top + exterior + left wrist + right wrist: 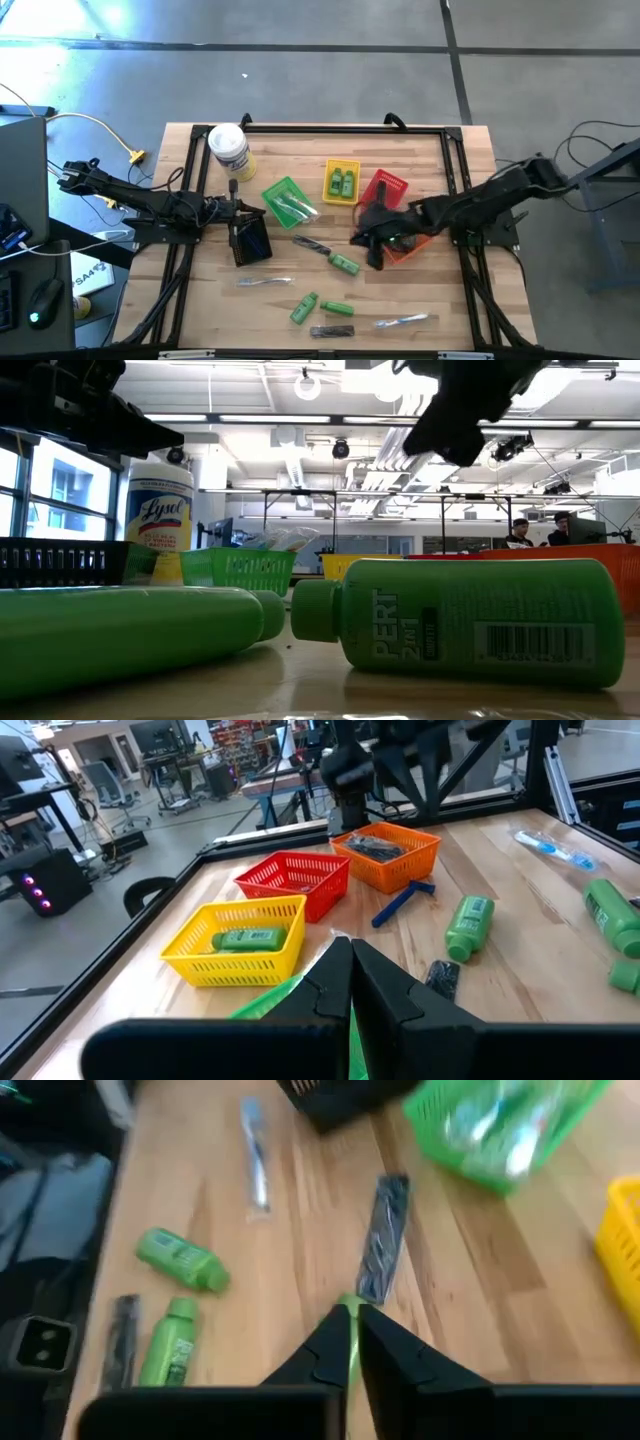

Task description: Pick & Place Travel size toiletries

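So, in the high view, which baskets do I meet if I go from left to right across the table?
black basket → green basket → yellow basket → red basket → orange basket, which is partly hidden under the right arm.

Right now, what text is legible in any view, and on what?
"Lysol": on the white-lidded jar, low view.
"PERT 2in1": on the green bottle lying nearest the low camera; its barcode digits are too small to read.
Labels on the green bottles in the yellow basket and on the table in the wrist views: too blurred to read.
High view: only part of the print on the white box at lower left is readable.
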Tool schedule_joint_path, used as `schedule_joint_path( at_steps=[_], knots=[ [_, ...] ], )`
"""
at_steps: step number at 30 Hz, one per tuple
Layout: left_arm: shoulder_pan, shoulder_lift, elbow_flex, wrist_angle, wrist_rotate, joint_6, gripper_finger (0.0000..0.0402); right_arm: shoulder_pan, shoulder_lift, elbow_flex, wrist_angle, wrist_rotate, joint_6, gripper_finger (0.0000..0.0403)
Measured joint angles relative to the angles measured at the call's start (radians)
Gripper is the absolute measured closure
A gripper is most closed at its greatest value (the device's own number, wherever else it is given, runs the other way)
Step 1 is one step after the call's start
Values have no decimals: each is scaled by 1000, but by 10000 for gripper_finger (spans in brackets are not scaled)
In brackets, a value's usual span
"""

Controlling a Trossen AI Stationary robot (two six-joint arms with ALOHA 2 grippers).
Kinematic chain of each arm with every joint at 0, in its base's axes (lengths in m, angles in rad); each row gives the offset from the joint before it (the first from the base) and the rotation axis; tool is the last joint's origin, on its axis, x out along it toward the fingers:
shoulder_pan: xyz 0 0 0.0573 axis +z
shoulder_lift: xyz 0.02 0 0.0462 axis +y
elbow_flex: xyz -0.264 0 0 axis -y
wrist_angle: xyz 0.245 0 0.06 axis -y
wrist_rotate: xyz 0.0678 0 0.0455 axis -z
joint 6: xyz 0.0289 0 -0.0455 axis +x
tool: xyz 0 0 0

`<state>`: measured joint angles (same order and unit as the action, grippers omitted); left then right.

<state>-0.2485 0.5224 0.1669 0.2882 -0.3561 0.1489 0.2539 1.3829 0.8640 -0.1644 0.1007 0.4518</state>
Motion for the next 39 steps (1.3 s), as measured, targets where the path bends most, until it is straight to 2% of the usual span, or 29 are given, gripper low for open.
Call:
schedule_joint_path(
  at_steps=[5,9,14,18,24,29,39],
  knots=[
    [0,0,0,0,0,-3,399,12,169,150,-150,0,45,329],
    [0,0,0,0,0,-3,399,15,276,241,-211,-44,53,267],
    [0,0,0,0,0,-3,399,15,351,308,-251,-51,68,197],
    [0,0,0,-3,0,-3,399,15,387,317,-253,-48,53,163],
    [0,0,0,-9,0,-2,399,15,448,316,-249,-29,42,145],
    [0,0,0,-17,0,-2,399,19,490,316,-250,-77,42,144],
    [0,0,0,-28,0,4,399,37,566,318,-239,-74,39,144]
  ],
)
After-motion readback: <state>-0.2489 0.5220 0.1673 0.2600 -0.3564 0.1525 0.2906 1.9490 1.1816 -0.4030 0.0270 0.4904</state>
